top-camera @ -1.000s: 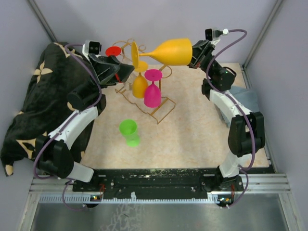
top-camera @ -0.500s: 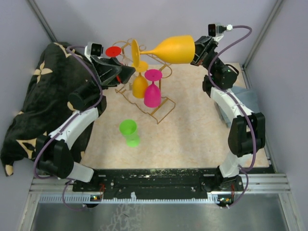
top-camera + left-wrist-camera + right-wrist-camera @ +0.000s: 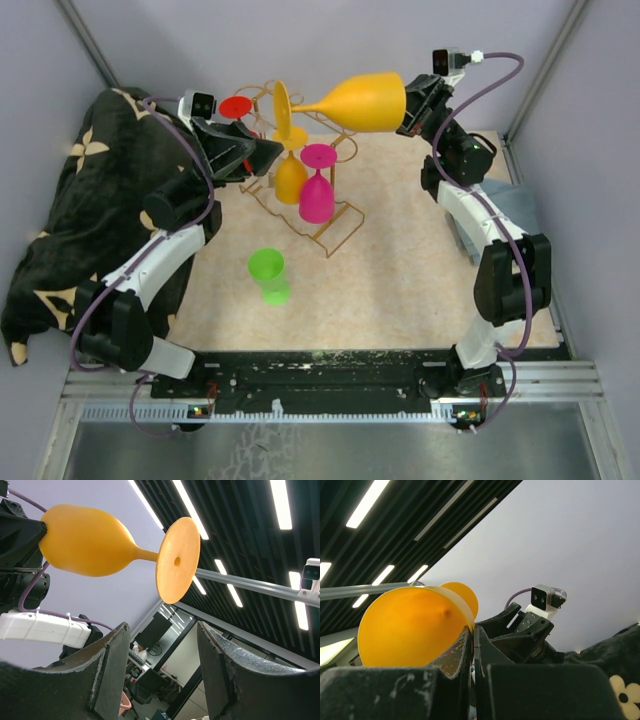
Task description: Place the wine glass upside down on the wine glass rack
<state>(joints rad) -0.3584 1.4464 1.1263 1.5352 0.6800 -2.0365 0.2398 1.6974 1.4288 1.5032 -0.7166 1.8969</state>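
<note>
An orange wine glass [image 3: 362, 103] is held on its side high above the table [image 3: 420, 280], its rim pinched between the closed fingers of the right gripper [image 3: 404, 112]. The long axis is laid level across the scene: the bowl is turned toward the right arm, while the stem and round foot are pointed at the left one. The foot is seen just above the top loops of the gold wire rack [image 3: 343, 232], where a pink glass [image 3: 317, 197] and a smaller orange glass [image 3: 291, 178] are hung bowl-down. The left gripper [image 3: 262, 152] is placed just beside that foot, its jaws spread apart with nothing between them; in its wrist view the foot is framed straight ahead, clear of the fingers. The left arm is judged the nearer to the stem, and a quarter turn is thought necessary before the glass can be hung. A green glass [image 3: 268, 275] is seen standing on the table.
</note>
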